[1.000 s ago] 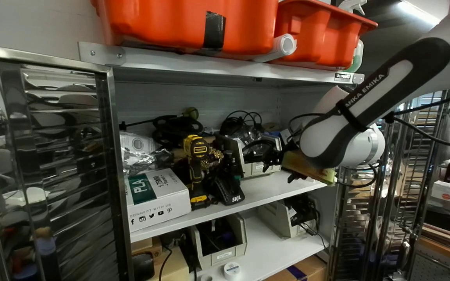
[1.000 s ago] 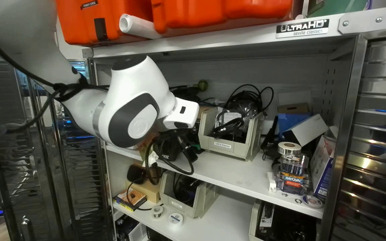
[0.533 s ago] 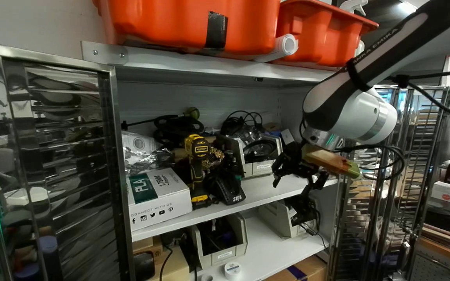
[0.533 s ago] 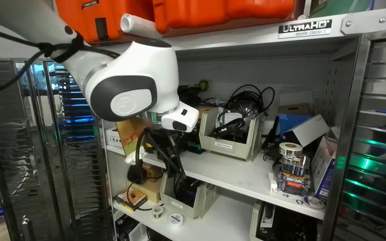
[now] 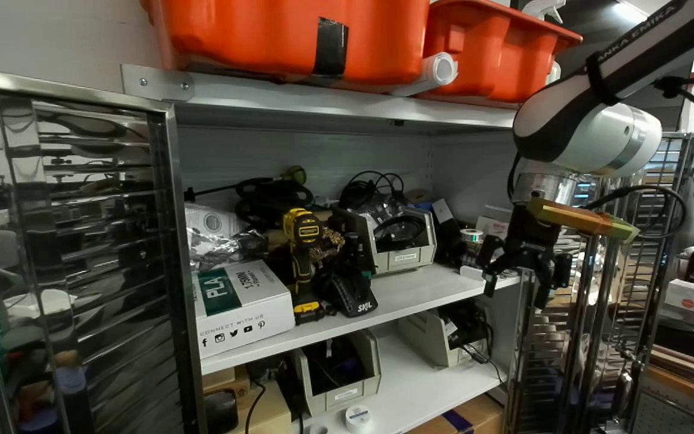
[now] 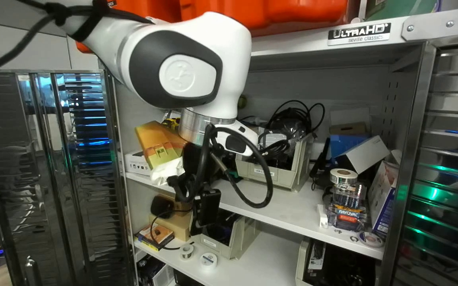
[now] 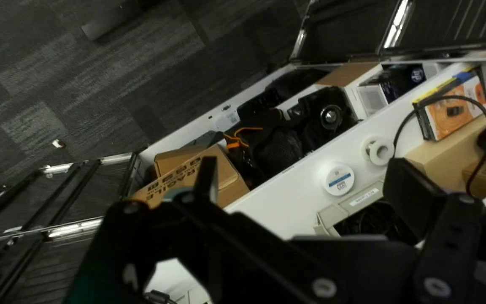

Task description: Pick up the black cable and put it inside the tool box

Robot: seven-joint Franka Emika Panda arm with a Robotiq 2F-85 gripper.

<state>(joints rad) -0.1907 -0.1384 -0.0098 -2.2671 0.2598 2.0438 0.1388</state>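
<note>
A coiled black cable [image 5: 392,242] lies in a grey open-front bin [image 5: 388,264] on the upper shelf. In an exterior view the coil [image 6: 275,148] shows in the same bin [image 6: 284,179], with another black cable bundle behind it. No closed tool box shows; I cannot tell which container is meant. My gripper [image 5: 515,292] points down in front of the shelf, to the right of the bin in that view. Its fingers are spread and hold nothing. In the wrist view the open fingers [image 7: 304,177] have the lower shelf beyond them.
A drill [image 5: 305,232] and a white PLA box [image 5: 250,301] stand on the upper shelf. A battery pack stack [image 6: 347,210] is near its other end. A grey bin [image 5: 347,395] and round spools sit on the lower shelf. The arm's own cable [image 6: 268,186] hangs in a loop.
The arm has drawn back from the upper shelf bin, moving right in an exterior view. The gripper has turned from pointing into the shelf to pointing down. The coiled cable stays in the bin.
</note>
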